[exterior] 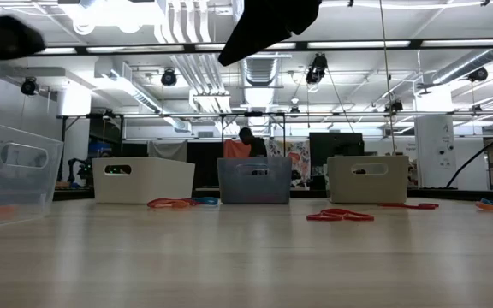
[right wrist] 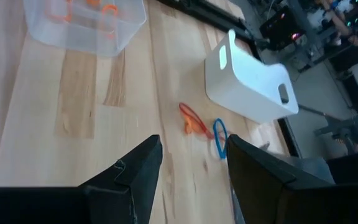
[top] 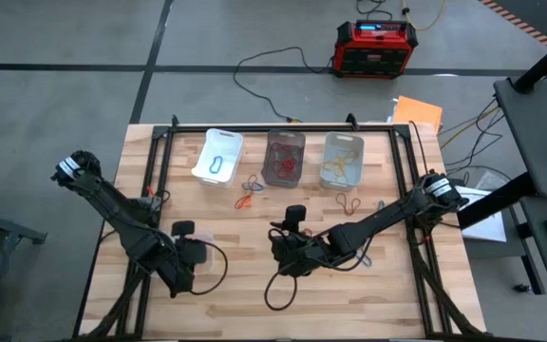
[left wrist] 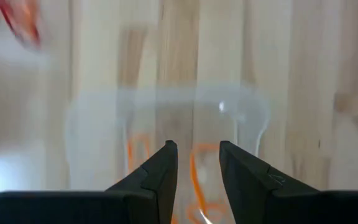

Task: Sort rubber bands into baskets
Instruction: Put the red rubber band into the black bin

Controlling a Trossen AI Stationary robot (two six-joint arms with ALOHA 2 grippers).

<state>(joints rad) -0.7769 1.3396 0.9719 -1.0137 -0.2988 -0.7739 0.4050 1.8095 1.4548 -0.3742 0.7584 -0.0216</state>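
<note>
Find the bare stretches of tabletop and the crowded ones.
Free: the right front corner of the table, and the left edge beside the white basket. Crowded: the loose bands before the back baskets, and mid-front, where both arms meet.

High view looks straight down on the pale wooden slatted table; low view skims across its surface; both share the white rectangular plastic basket.

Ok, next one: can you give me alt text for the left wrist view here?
The left gripper hangs with its two dark fingers slightly apart directly over a clear basket that holds orange rubber bands. The basket sits on the pale wooden table, and a blurred red-orange shape shows at one corner of the picture.
</note>
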